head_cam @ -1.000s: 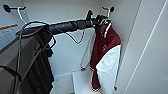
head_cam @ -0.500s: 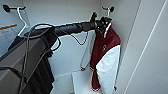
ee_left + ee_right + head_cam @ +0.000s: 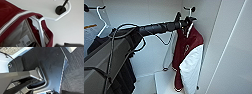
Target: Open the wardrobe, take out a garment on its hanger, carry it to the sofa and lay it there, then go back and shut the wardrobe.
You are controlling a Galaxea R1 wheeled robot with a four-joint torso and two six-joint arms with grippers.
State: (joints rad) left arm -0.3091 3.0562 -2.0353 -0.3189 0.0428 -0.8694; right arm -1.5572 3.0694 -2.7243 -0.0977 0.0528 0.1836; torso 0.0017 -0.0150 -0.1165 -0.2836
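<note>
The left gripper point(image 3: 186, 22) sits at the neck of the hanger point(image 3: 190, 13), right at the collar of the garment point(image 3: 187, 53). Whether its fingers are apart or closed on the hanger cannot be told from the head view, and the left wrist view does not resolve it. The left arm point(image 3: 156, 27), wrapped in dark ribbed sleeving with loose cables, reaches into the wardrobe point(image 3: 224, 47), whose doors stand open.

Judgement: the step in hand is taking out the garment. The hook still rests over a dark peg point(image 3: 60, 9) on the wall, so the next move calls for a secure hold and a lift clear of that peg before any withdrawal.

The hanger is thin, smooth and white, with a curved hook and a slender central stem. The garment hangs from it at the right side of the interior: maroon body, white sleeve, striped collar, pale lining with a printed label. A dark shirt point(image 3: 121, 72) hangs on a second white hanger point(image 3: 101, 17) at the left. The interior walls are plain, matte white.

The right gripper's state cannot be told.
</note>
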